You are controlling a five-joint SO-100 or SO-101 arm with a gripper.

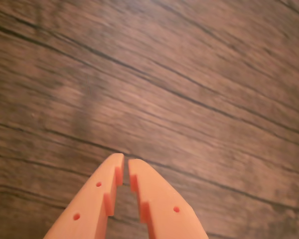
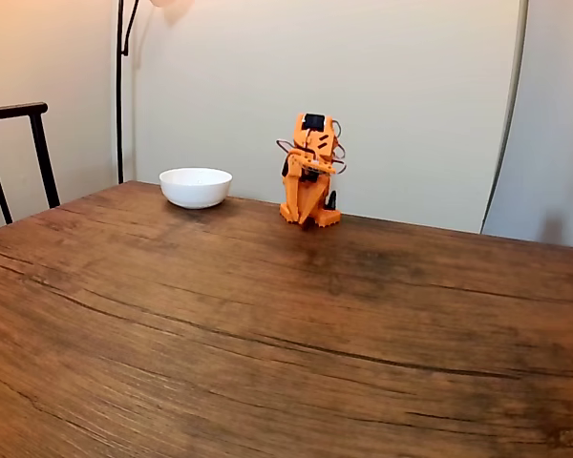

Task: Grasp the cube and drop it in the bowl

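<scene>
In the wrist view my orange gripper (image 1: pixel 125 160) rises from the bottom edge over bare wood. Its two fingers stand almost together, a thin slit between the tips and nothing held. The fixed view has the orange arm (image 2: pixel 310 176) folded up at the table's far edge. The white bowl (image 2: pixel 196 186) sits on the table just left of the arm, about a bowl's width away. The cube is out of view.
The dark wooden table (image 2: pixel 286 324) with long grain cracks stretches from the arm toward the camera. A black chair back (image 2: pixel 19 143) stands at the left edge, and a thin lamp pole (image 2: pixel 120 86) rises behind the bowl against the wall.
</scene>
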